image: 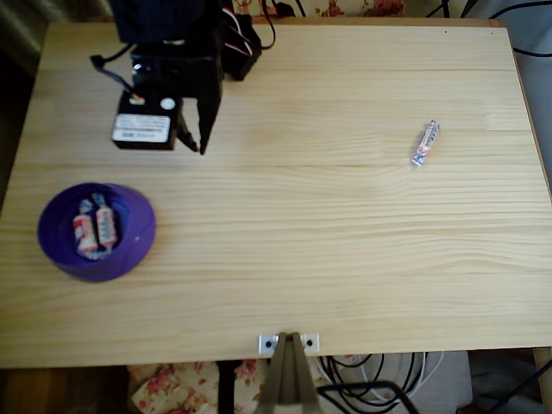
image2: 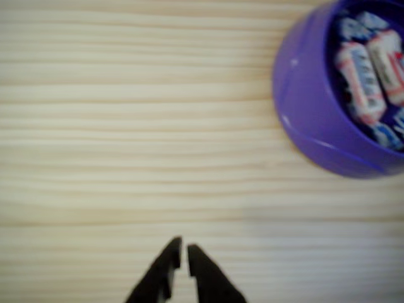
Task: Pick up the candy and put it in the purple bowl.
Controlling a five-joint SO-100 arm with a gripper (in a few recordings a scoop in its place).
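The gripper (image2: 184, 251) is hanging empty with its jaws nearly closed beside the bowl (image: 138, 226) holding two candies (image: 95, 226), while another candy (image: 424, 142) is lying well apart.

Up and right of the fingertips (image2: 180, 247), the wrist view's edge cuts off the blurred bowl (image2: 309, 107).

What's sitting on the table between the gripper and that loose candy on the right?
Nothing: in the overhead view, only bare wood lies between the gripper and the candy. The purple bowl sits off to the other side.
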